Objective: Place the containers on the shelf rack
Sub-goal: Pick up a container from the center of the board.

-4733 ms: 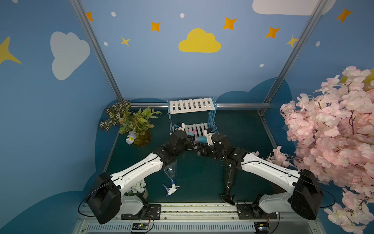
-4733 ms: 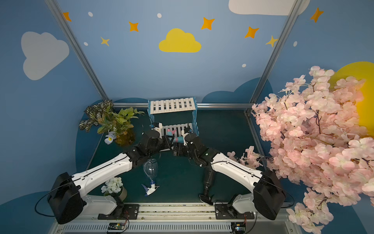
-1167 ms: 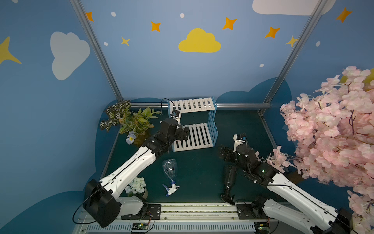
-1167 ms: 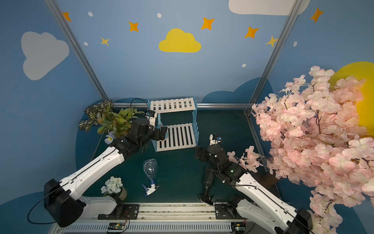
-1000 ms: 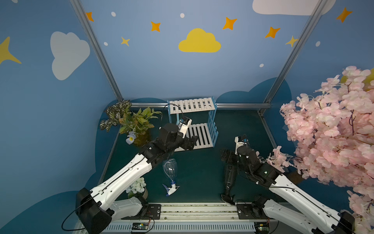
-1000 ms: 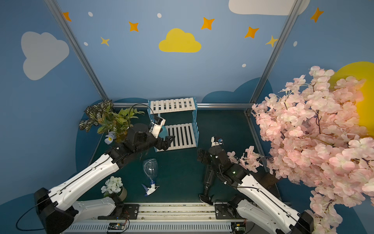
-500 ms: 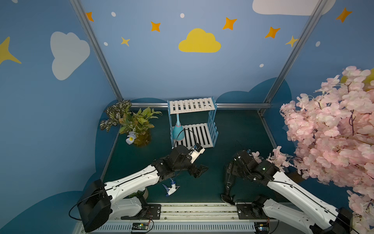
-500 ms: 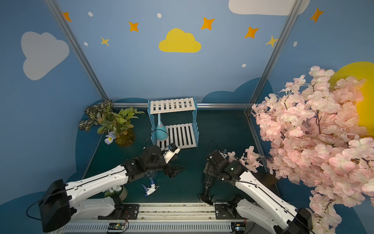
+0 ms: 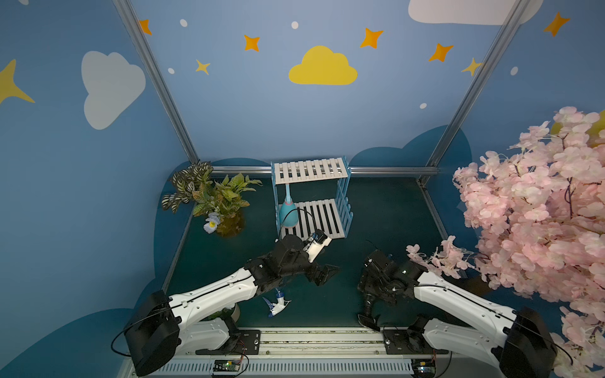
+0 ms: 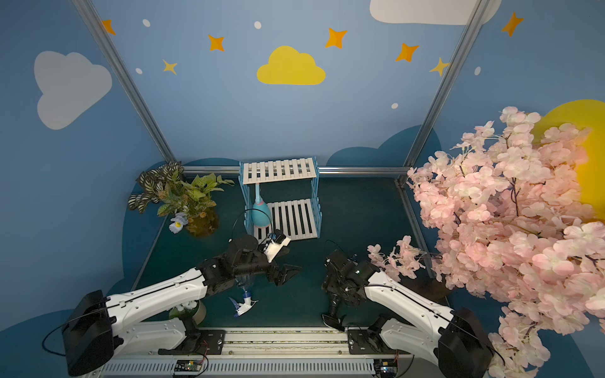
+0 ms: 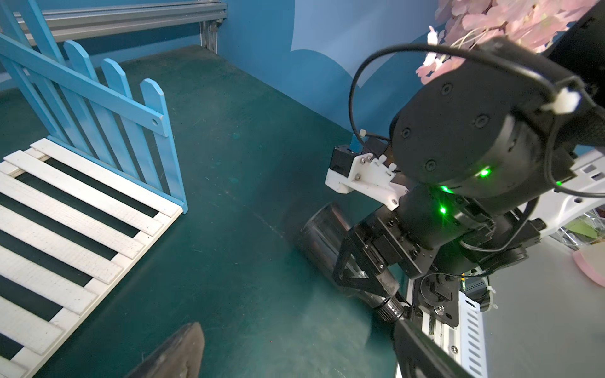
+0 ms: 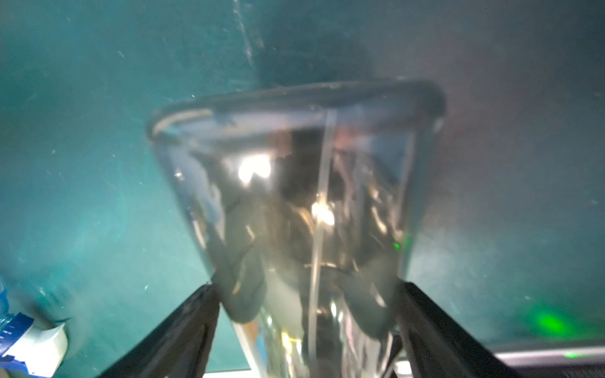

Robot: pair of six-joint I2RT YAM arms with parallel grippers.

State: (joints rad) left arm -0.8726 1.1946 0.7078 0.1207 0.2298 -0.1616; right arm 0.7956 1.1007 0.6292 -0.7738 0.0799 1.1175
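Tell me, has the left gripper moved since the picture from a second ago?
Yes. The left gripper, open, has drawn back from the shelf rack, toward the near edge of the table.

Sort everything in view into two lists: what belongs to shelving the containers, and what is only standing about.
Belongs to the job:
shelf rack
light blue bottle, upright on the lower shelf
clear bottle, lying on the mat
smoky black bottle, lying on the mat

Only standing about:
leafy potted plants
small white-flowered pot
pink blossom tree
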